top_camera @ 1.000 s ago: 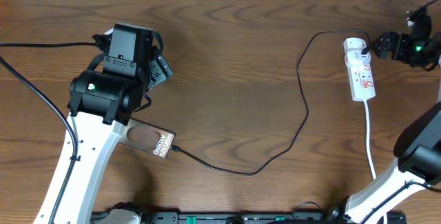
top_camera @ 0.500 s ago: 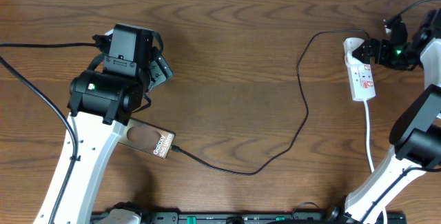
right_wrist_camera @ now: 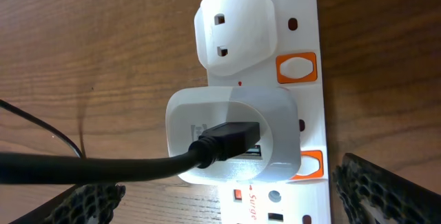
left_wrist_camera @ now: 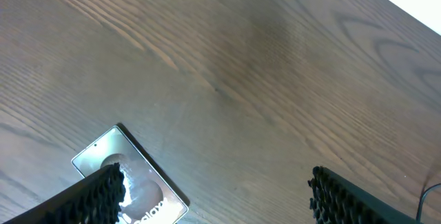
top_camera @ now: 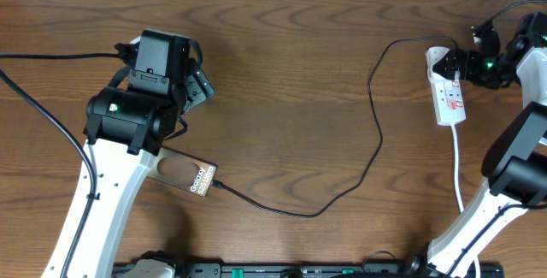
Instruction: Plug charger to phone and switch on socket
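1. Wooden bench (top_camera: 291,47): dark brown, with the grain running across it; it carried all the items below.
2. Left arm (top_camera: 107,184): white links with a black wrist, reaching over the bench's left half. The left fingers (left_wrist_camera: 96,195) stood wide apart above bare wood, holding nothing.
3. Right arm (top_camera: 513,158): bent up the right edge. The right fingers (right_wrist_camera: 386,189) were spread wide, one on each side of the socket's rounded end; contact could not be told.
4. Charger (top_camera: 376,141): a thin black cable looping from the socket down across the bench to the phone, where its tip met the phone's short edge.
5. Socket (top_camera: 449,94): a white strip lying at the far right, its cord trailing toward the near edge.
6. Phone (top_camera: 190,175): lay flat at the lower left, partly under the left arm.
7. Adapter (right_wrist_camera: 234,134): a white block seated in the socket, with the charger's black plug in it.
8. Switches (right_wrist_camera: 298,69): orange, along the socket's edge.
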Motion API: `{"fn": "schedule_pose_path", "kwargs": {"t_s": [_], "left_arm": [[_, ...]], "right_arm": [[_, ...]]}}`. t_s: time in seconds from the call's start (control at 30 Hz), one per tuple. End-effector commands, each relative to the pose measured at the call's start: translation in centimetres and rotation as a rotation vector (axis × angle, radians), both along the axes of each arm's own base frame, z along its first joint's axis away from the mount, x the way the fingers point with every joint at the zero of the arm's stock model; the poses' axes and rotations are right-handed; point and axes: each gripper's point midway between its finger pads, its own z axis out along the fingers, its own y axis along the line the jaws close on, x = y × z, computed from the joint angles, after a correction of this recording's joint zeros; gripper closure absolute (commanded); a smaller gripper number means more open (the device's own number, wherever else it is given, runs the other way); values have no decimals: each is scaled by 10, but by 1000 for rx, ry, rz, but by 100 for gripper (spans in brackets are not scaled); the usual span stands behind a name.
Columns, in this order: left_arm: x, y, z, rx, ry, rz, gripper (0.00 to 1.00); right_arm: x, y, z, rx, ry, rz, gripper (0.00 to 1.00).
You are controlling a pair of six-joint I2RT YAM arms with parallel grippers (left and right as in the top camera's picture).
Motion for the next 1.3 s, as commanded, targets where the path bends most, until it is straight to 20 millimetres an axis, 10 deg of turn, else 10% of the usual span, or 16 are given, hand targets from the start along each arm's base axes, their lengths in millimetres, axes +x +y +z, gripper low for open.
{"fn": "schedule_pose_path", "kwargs": {"t_s": [0.0, 1.27], "left_arm": [[2, 2, 3, 5, -9, 17, 15], [2, 2, 3, 5, -7, 17, 15]], "right_arm": [[6, 7, 0, 19, 6, -17, 1], [-5, 26, -19, -5, 125, -66, 10]]}}
